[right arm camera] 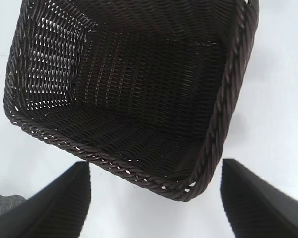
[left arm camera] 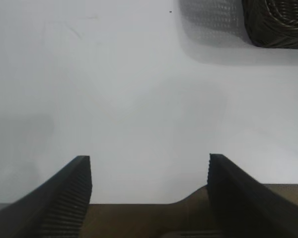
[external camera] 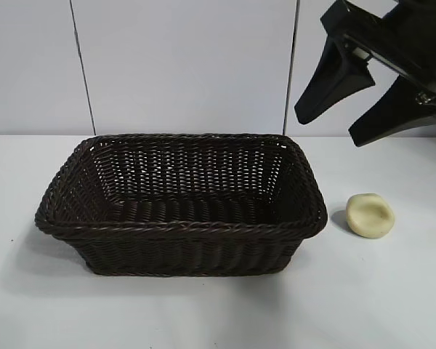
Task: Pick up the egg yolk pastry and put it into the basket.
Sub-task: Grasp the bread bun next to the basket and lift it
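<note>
Egg yolk pastry (external camera: 370, 215) lies right of the basket (external camera: 182, 229); right tool (external camera: 336, 125) hangs released above, partly cropped; left tool (left arm camera: 149, 191) released.

Dark brown woven basket (external camera: 182, 225), pale yellow pastry (external camera: 370, 215)

The basket (external camera: 182, 229) is a large rectangular one of dark brown wicker with flaring sides and a braided rim; it stands upright on the white table, open side up, nothing in it. The pastry (external camera: 370, 215), a small pale yellow matte lump with a shallow dent on top, lies on the table just beside the basket's right end, apart from it.
</note>
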{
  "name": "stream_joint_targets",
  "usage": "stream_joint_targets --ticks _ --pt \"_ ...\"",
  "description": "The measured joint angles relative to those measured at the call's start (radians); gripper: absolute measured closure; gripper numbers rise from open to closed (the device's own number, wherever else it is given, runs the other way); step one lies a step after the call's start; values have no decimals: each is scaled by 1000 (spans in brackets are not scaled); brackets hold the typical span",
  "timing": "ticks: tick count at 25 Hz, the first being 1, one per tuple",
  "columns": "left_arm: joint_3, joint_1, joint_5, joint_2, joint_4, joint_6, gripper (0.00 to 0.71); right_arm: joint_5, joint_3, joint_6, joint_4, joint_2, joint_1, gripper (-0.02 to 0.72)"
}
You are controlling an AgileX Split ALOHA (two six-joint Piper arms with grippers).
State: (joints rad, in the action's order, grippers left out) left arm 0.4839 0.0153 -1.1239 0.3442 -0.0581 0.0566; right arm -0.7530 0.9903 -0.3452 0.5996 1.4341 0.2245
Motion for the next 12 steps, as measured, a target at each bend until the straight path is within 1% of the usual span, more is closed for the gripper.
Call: stream_joint_targets --ticks 8,10,12 --pt "-1 0 5 -14 -6 0 223 -9 0 0 -1 0 0 175" --pt "-1 0 6 -48 -7 0 223 -9 0 0 -1 0 0 175" --pt "-1 0 6 -115 -7 0 223 -8 0 0 -1 0 0 175"
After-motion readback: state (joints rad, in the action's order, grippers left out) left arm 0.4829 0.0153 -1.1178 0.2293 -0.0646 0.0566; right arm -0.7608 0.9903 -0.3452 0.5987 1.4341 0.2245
